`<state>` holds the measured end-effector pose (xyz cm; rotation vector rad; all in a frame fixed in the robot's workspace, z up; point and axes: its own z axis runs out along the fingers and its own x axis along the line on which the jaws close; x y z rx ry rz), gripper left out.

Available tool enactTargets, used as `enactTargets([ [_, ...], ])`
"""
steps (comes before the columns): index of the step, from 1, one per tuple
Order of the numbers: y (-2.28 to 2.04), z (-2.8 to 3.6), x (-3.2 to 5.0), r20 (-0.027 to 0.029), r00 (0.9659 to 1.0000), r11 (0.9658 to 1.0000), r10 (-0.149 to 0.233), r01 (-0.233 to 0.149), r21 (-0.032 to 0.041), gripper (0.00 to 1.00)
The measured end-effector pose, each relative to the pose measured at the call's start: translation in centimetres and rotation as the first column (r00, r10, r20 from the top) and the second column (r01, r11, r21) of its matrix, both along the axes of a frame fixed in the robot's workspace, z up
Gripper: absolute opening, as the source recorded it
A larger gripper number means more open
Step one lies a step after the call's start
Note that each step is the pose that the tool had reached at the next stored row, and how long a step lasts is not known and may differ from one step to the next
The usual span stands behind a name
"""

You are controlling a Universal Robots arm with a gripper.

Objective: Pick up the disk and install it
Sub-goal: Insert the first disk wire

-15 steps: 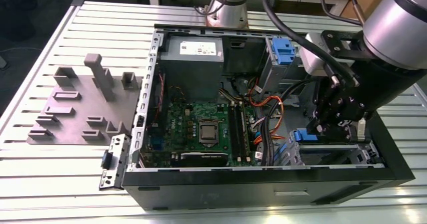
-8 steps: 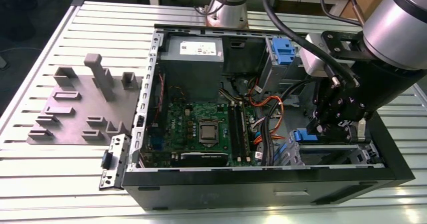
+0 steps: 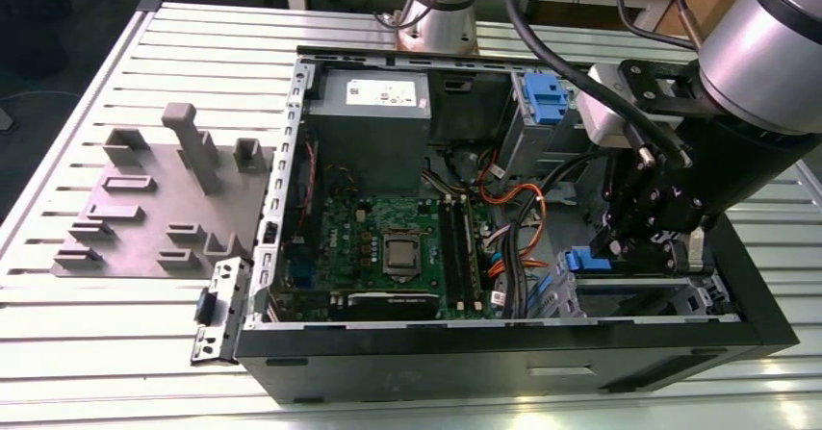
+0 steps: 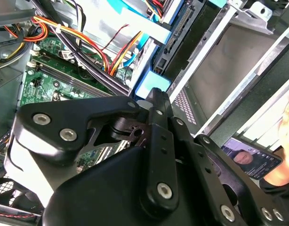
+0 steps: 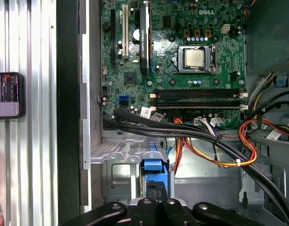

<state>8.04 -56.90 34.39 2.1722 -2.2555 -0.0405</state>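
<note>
**Figure. Claw at the drive cage, disk partly seated.** The claw (image 5: 155,190) points down into the open computer case (image 3: 514,358). Its two fingers (image 5: 149,200) are drawn together with no visible gap, and their tips meet the blue plastic end of the disk (image 5: 152,165). Whether they press on it or only touch it cannot be told.

The disk stands edge-on in the metal drive cage (image 5: 121,153), in the corner of the case at the exterior view's lower right. Its blue end (image 3: 584,259) rises above the cage top.

Just beside the cage run a bundle of black cables (image 5: 182,134) and a loop of red, orange and yellow wires (image 5: 215,160). Beyond them lies the green circuit board (image 5: 182,75).

Outside the case wall, on the slatted table (image 3: 129,353), are a phone (image 5: 8,94) and a person's hand (image 4: 282,169).

**Hazards, as judged:**
- A disk entering slightly tilted could bind in the cage guides, and further force would then strain the blue plastic.
- Closed tips on a narrow plastic end could slip off sideways towards the wires.
- A wire straying across the slot could be pinched under the disk.
- The hand near the wall lies close to the arm's working space.
</note>
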Motion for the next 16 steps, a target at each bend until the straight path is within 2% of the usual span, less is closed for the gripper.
enactTargets([
  [5,0.00,-0.01,0.78,-0.0007,1.0000,1.0000,0.000,0.000,0.0000,0.11],
  [12,0.00,-0.01,3.19,-0.0051,1.0000,1.0000,0.000,0.000,-0.0001,0.11],
  [16,0.01,0.28,3.58,-0.0068,1.0000,1.0000,0.000,0.000,-0.0001,0.11],
])
